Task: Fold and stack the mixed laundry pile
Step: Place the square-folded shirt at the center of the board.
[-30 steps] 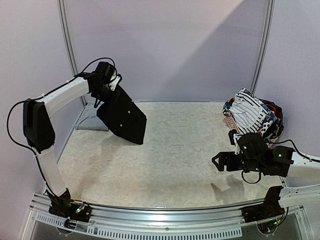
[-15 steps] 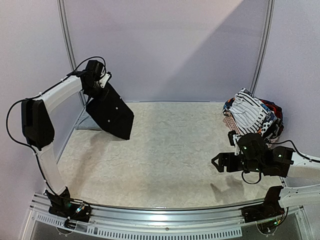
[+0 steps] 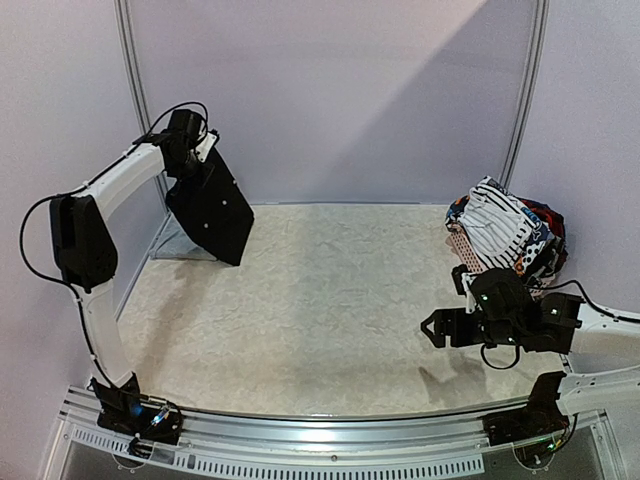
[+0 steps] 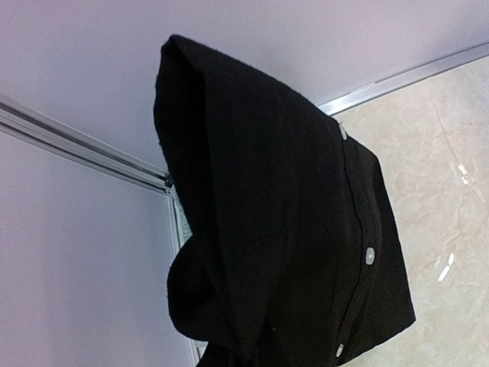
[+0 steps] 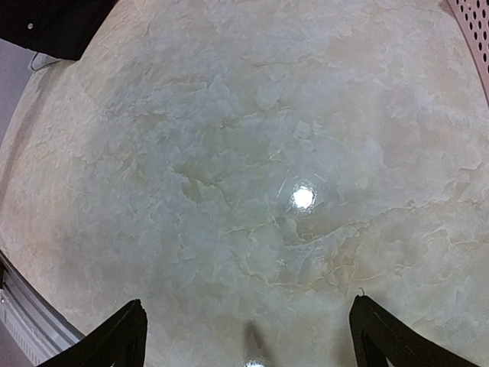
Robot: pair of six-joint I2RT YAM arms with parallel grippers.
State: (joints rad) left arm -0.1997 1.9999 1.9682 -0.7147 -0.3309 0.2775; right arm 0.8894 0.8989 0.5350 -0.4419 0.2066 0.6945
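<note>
While the left hand (image 3: pixel 188 150) is held high by the far left corner, it is pressed together on the top edge of a black garment (image 3: pixel 210 205). The cloth hangs free from that pinch, its lowest corner over the far left part of the counter (image 3: pixel 330 290). From the left wrist view the garment is doubled over on itself, with a row of small pale buttons (image 4: pixel 369 254) running down one side. Under and behind it, against the left wall, a flat grey piece (image 3: pixel 178 245) lies on the counter — whether the black cloth touches it cannot be told.

Well apart from all this, the right hand (image 3: pixel 435 328) hovers low over the near right part of the counter, spread wide. Its own camera shows two dark fingertips (image 5: pixel 126 336) set far apart above bare, pale marbled surface.

Just behind the right arm, at the far right edge, the laundry pile (image 3: pixel 510 235) is heaped in a pink perforated basket (image 3: pixel 458 243). A white black-striped piece (image 3: pixel 498 222) lies on top of the heap, with darker patterned cloth (image 3: pixel 548 235) bunched at its right side.
</note>
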